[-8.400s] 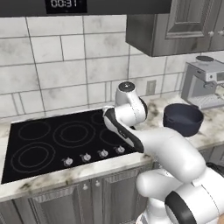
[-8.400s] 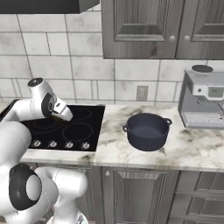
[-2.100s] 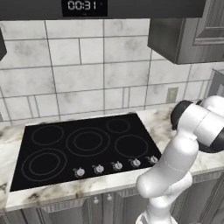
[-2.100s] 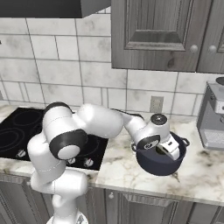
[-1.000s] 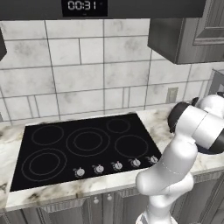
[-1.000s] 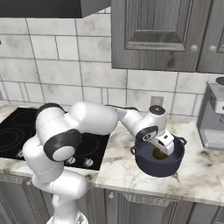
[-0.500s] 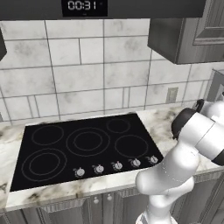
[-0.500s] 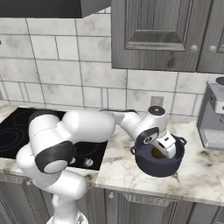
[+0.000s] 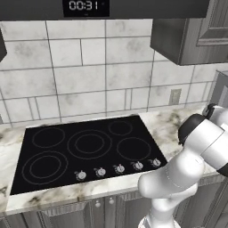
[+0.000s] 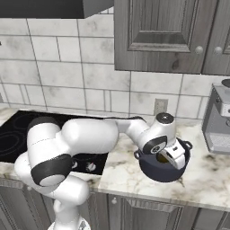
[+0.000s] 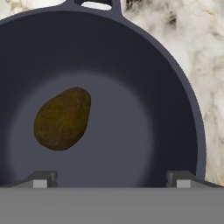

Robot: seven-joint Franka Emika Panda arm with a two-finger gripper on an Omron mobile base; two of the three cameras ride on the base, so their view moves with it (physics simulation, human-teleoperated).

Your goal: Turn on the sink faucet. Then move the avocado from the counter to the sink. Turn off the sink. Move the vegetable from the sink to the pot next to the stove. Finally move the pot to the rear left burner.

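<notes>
The dark blue-grey pot (image 10: pixel 164 173) stands on the white marble counter (image 10: pixel 206 179), right of the black stove (image 10: pixel 13 134). The brownish-olive avocado (image 11: pixel 62 118) lies loose on the pot's floor (image 11: pixel 131 122), left of centre in the hand view. A sliver of the avocado (image 10: pixel 162 158) shows under the hand. My gripper (image 10: pixel 173 157) hangs just above the pot's mouth, tilted down into it. It is open, and its fingertips (image 11: pixel 41 178) stand wide apart with nothing between them. The stove (image 9: pixel 89 149) lies flat with bare rings. The sink and faucet are out of view.
A grey coffee machine (image 10: pixel 219 121) stands on the counter right of the pot. A wall outlet (image 10: pixel 160 107) sits behind the pot, under dark cabinets (image 10: pixel 170 36). Small knobs (image 9: pixel 118 168) line the stove's front edge. My white arm (image 9: pixel 196 151) crosses the counter right of the stove.
The hand has stayed over the pot and turned a little. The arm's elbow has swung lower and to the right. The avocado lies where it was half a second ago.
</notes>
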